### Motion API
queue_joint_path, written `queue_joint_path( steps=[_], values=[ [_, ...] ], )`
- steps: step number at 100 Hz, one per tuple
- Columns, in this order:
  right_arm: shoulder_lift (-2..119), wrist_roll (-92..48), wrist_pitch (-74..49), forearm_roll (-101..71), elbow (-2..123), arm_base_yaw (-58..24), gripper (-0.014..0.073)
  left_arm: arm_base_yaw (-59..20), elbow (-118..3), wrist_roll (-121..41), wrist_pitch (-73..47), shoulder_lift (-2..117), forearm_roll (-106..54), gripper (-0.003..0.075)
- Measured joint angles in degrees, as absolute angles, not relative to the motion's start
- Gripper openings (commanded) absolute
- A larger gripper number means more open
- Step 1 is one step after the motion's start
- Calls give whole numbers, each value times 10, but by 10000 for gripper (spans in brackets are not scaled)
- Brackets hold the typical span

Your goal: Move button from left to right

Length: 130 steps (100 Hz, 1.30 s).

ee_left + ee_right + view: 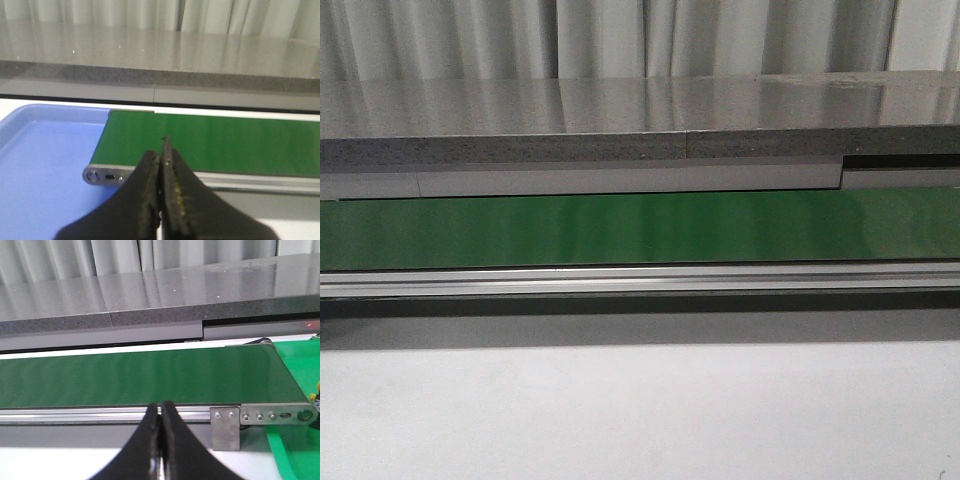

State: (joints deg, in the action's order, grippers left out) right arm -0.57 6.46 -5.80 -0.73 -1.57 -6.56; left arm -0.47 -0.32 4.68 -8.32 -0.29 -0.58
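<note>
No button is visible on the green belt (640, 228). Left gripper (162, 150) and right gripper (160, 412) wait with fingers clenched, empty; the next move needs finding the button first.

- Left gripper (162, 150): seen in its wrist view only; two black fingers pressed together along their length, tips meeting in a point, no gap between the jaws, nothing held.
- Left fingers (145, 185): dark, worn inner edges with yellowish flecks along the seam.
- Right gripper (160, 407): seen in its wrist view only; two black fingers closed flat against each other, rounded tips touching, nothing between them.
- Arms: neither appears in the front view.
</note>
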Motion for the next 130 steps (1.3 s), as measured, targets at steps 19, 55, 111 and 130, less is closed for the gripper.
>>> queue_joint_path(
  steps=[19, 55, 111, 130],
  values=[
    [-6, 65, -58, -7, -16, -66, -68, -5, -3, 49, -43, -3, 0, -20],
    [-6, 66, -58, -7, -16, -66, -68, -5, -3, 51, -39, -3, 0, -20],
    [-6, 66, -58, -7, -16, -66, -68, -5, -3, 51, -38, -3, 0, -20],
    [-6, 66, -58, -7, -16, -66, -68, -5, -3, 51, -37, -3, 0, -20]
  ],
)
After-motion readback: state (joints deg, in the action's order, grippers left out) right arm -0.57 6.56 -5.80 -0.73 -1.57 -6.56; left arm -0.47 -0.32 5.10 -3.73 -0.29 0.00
